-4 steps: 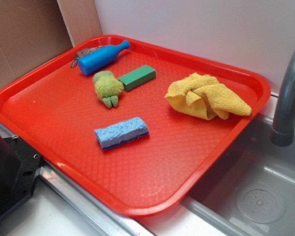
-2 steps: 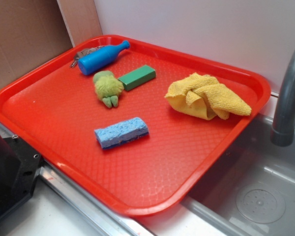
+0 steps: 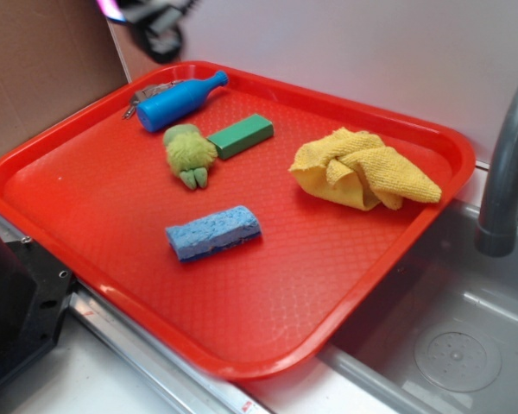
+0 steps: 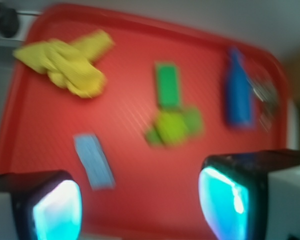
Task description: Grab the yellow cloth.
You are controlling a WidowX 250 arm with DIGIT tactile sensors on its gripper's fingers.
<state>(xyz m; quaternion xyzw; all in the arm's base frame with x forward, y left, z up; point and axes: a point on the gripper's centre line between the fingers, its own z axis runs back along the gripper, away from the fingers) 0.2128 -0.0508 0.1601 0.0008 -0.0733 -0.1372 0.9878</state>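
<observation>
Exterior view: a blurred dark part of the robot arm has just entered at the top left corner, above the back edge of the large red plastic tray (image 3: 86, 216); a moment ago nothing of it showed there. This suggests the approach is only beginning. The soft mustard-yellow ribbed cloth (image 3: 363, 168) lies crumpled on the tray's far right side, untouched and well apart from the arm. Also on the tray are a blue plastic bottle (image 3: 180, 100), a green rectangular block (image 3: 241, 135), a fuzzy yellow-green plush toy (image 3: 190, 153) and a blue sponge (image 3: 212, 232). A grey tap (image 3: 508, 172) stands over the sink at right.

Wrist view, heavily blurred, adds what the other lacks: the tool (image 4: 140, 200) with its two glowing-tipped fingers spread wide, holding nothing, high above the tray. There the cloth (image 4: 65, 62) sits at upper left.
</observation>
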